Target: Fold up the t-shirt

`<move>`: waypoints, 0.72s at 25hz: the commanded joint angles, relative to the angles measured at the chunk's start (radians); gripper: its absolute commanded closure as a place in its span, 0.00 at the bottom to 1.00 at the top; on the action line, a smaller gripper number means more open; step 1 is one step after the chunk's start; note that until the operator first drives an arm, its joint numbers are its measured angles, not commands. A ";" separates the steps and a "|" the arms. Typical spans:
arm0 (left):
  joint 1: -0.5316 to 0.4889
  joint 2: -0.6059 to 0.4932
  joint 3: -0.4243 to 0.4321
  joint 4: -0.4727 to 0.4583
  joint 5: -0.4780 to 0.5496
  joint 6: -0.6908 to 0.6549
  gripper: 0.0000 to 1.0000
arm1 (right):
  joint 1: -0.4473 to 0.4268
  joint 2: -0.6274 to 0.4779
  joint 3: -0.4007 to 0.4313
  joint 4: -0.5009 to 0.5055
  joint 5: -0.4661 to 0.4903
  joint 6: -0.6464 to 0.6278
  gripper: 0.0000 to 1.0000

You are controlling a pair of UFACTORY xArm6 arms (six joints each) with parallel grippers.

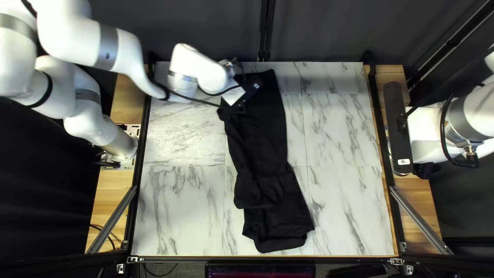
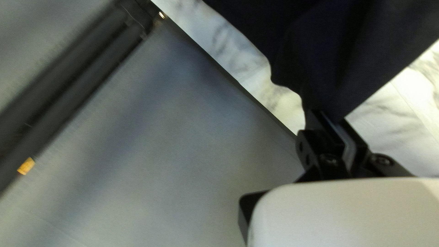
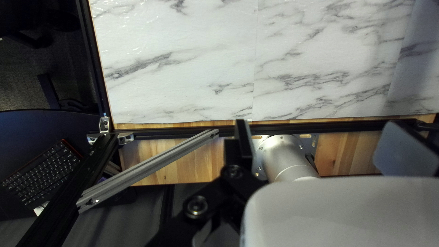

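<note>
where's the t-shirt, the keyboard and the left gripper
t-shirt (image 1: 261,131): top left view, upper stretch of its cloth
keyboard (image 3: 42,174): right wrist view, middle of its keys
left gripper (image 2: 332,120): left wrist view, midway between its fingertips

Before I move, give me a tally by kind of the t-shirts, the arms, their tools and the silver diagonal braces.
T-shirts: 1, the black t-shirt
Arms: 2, left arm and right arm
Tools: 2, left tool and right tool
Braces: 2, left brace and right brace
Total: 7
</note>
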 commanded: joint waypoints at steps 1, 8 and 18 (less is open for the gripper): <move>0.015 0.106 -0.101 -0.036 -0.015 0.045 1.00 | 0.000 0.000 0.000 0.000 0.000 0.000 0.00; 0.040 0.249 -0.233 -0.096 -0.026 0.110 0.98 | 0.000 0.000 0.000 0.000 0.000 0.000 0.00; 0.047 0.164 -0.124 -0.087 -0.033 0.087 0.98 | 0.000 0.000 0.000 0.000 0.000 0.000 0.00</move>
